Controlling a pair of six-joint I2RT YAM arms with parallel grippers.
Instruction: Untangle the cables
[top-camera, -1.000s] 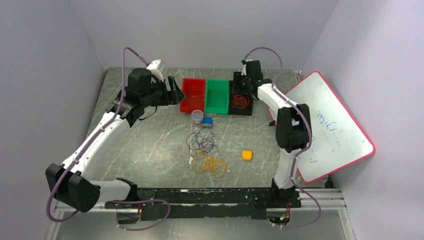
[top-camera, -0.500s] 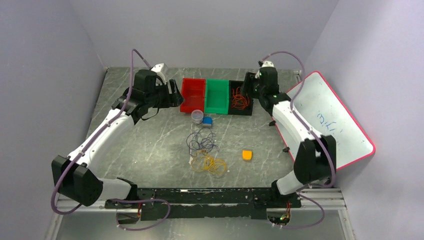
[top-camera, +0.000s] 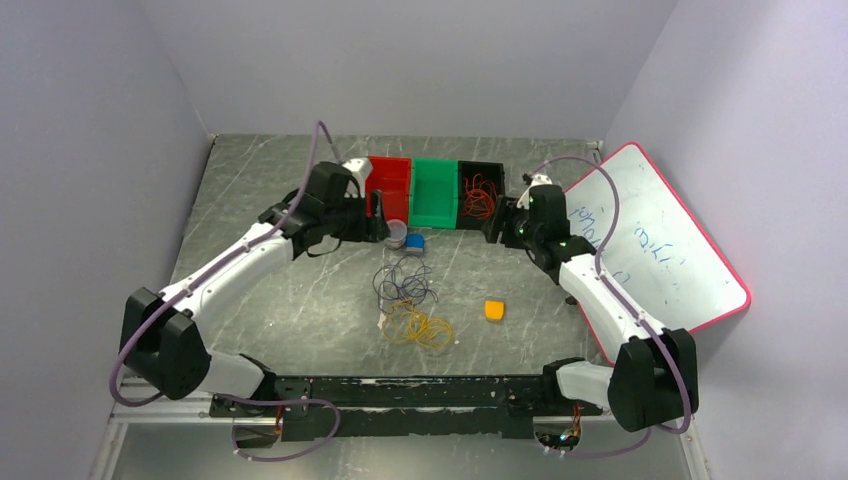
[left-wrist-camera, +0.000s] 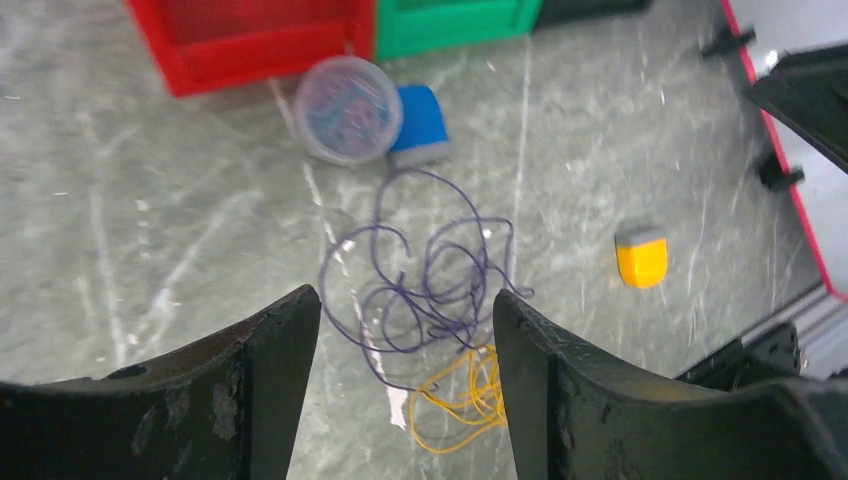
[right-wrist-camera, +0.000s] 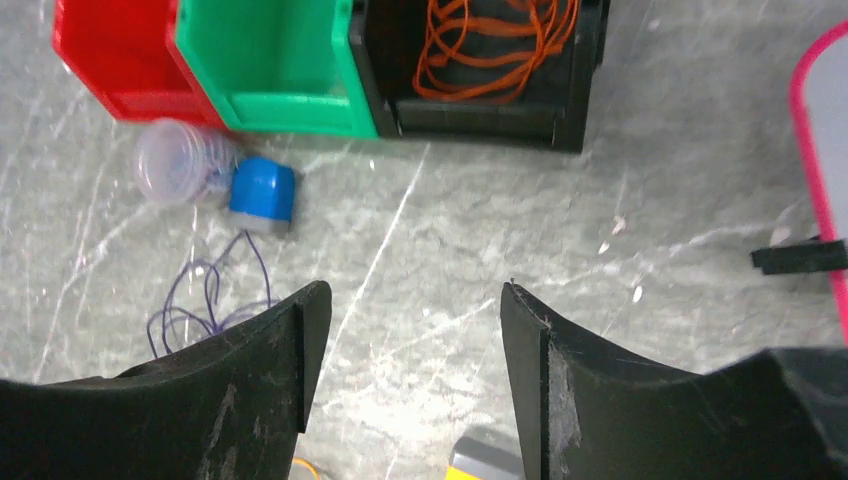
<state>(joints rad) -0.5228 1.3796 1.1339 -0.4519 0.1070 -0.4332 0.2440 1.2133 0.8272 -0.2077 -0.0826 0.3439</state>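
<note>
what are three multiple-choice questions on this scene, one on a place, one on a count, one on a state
1. Where does the red-orange cable lie? A on the whiteboard; B in the black bin; C beside the yellow block.
2. How many bins stand in the row? A three; B four; C five.
3. The left fingers are: A shut on the purple cable; B shut on the blue block; C open, holding nothing.
Answers: 1 B, its loops sit inside the black walls. 2 A, the row is the red bin, the green bin and the black bin. 3 C, they stand apart and nothing is pinched between them.
</note>
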